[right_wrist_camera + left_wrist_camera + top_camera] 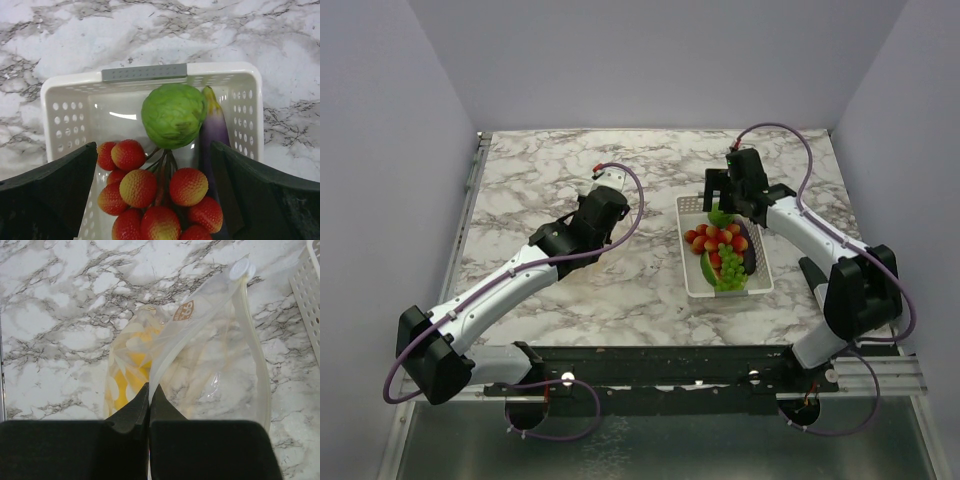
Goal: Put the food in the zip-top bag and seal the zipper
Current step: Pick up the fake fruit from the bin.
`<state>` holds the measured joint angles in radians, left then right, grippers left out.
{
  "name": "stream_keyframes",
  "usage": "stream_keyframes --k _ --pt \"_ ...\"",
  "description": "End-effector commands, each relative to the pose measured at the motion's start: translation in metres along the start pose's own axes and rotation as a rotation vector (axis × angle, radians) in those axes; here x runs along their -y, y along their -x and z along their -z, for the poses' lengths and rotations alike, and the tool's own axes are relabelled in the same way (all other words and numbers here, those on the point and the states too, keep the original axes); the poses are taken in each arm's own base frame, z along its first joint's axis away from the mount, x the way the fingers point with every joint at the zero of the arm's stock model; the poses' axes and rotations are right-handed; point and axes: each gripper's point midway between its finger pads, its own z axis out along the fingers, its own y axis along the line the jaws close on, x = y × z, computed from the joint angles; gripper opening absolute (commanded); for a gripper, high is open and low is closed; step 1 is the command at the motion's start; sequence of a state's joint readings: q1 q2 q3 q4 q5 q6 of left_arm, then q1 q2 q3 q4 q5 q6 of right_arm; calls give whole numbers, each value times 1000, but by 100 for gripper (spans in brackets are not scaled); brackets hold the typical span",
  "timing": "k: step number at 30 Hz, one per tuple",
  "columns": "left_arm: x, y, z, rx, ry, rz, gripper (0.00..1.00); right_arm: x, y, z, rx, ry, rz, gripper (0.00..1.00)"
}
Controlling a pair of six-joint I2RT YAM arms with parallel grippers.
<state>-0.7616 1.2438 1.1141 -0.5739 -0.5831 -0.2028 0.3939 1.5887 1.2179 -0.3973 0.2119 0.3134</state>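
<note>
picking the next food

my left gripper (149, 390) is pinched shut on the edge of the bag (210, 365), out on the table (50, 315) left of the basket (145, 73). yellow food (122, 385) sits inside it. my right gripper (154, 146) hangs wide open over the green piece (173, 115) and lychees (150, 195). next i must drop down and squeeze one.
</note>
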Motion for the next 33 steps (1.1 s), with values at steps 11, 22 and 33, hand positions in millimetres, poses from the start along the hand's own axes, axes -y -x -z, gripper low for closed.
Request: stream_keyframes --k 11,22,33 --pt "5 2 2 15 -29 5 0 14 -24 -56 -81 -33 -52 99" --pt "6 0 0 7 -27 0 0 21 -35 -75 -113 -47 -67 85" --pt "6 -1 -1 4 -28 -2 0 16 -23 -60 -71 -14 -92 46"
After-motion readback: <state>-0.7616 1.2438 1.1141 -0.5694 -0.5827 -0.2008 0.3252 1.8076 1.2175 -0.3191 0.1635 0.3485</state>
